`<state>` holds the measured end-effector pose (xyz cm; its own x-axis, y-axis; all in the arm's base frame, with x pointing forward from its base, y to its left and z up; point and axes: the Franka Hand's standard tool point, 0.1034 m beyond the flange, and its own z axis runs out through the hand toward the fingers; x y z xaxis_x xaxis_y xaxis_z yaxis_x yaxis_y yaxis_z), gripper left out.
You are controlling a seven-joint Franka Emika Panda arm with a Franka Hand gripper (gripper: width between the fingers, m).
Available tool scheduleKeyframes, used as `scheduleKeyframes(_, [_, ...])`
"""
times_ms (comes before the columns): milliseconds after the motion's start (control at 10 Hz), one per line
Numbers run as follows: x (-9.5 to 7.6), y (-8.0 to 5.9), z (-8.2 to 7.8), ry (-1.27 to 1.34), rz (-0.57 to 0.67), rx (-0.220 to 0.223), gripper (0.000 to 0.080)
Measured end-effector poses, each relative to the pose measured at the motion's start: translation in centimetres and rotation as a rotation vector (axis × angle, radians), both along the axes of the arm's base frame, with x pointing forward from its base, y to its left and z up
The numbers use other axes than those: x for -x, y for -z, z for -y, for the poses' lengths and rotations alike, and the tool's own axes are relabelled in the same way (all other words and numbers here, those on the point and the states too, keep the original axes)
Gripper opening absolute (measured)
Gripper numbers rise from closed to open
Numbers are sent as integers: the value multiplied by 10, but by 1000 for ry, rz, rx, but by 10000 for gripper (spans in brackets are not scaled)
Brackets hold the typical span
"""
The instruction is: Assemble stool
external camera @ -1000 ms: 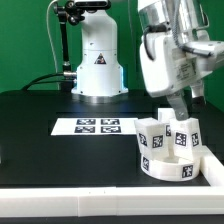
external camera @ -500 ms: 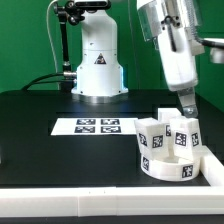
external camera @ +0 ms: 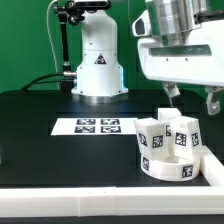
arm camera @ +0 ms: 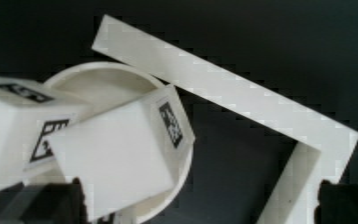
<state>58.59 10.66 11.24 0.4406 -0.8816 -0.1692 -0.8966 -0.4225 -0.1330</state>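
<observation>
**Gripper wide open above the stool, nothing held**

While the gripper (external camera: 188, 97) hangs in the air with its jaws spread wide and nothing between them, the stool (external camera: 168, 147) sits below and to the left of it on the black table (external camera: 60, 150), toward the exterior view's right, near the white L-shaped rail (arm camera: 247, 95). The round seat (external camera: 160, 166) lies flat with its rim up. The block legs (external camera: 183, 130) stand upright on it, long axes vertical. Judgement: the coming move turns on a sideways shift before the descent; the legs lie left of the jaw gap, so some sideways travel appears necessary.
</observation>
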Motion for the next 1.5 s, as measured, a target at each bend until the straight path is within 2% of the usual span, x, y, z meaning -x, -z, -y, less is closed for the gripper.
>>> scheduleKeyframes(100, [0,0,0,-52,11,3,648])
scheduleKeyframes(200, [1,1,1,-158,26,25,648])
scheduleKeyframes(500, [0,0,8,-668,74,146,648])
scheduleKeyframes(700, [1,2,5,-878,88,168,648])
scheduleKeyframes(1200, [1,2,7,-1132,124,173,648])
scheduleKeyframes(1300, [1,3,4,-1258,137,195,648])
scheduleKeyframes(1500, [2,5,3,-1449,153,203,648])
